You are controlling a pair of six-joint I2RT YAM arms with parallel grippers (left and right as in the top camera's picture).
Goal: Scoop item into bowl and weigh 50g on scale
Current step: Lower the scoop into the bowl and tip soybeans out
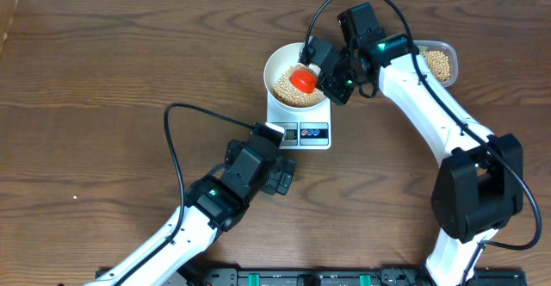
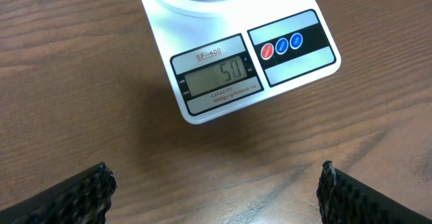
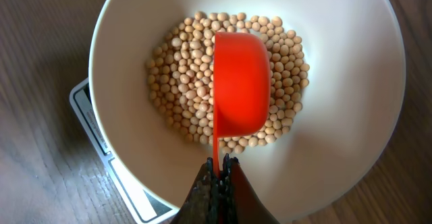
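Observation:
The white bowl [image 1: 280,62] stands on the white scale [image 1: 301,133] and holds a heap of tan beans [image 1: 288,90]. My right gripper [image 1: 330,77] is shut on the handle of a red scoop [image 1: 302,81], held turned over above the beans [image 3: 182,82] in the bowl [image 3: 351,116]; the scoop [image 3: 239,82] shows its rounded underside. The scale's display [image 2: 217,74] reads 50. My left gripper [image 2: 216,190] is open and empty over the wood in front of the scale [image 2: 202,21]; overhead it [image 1: 280,178] sits below the scale.
A clear plastic tub [image 1: 437,62] with more beans stands at the back right, behind my right arm. The scale's red and blue buttons [image 2: 282,45] lie to the right of the display. Black cables loop over the wooden table.

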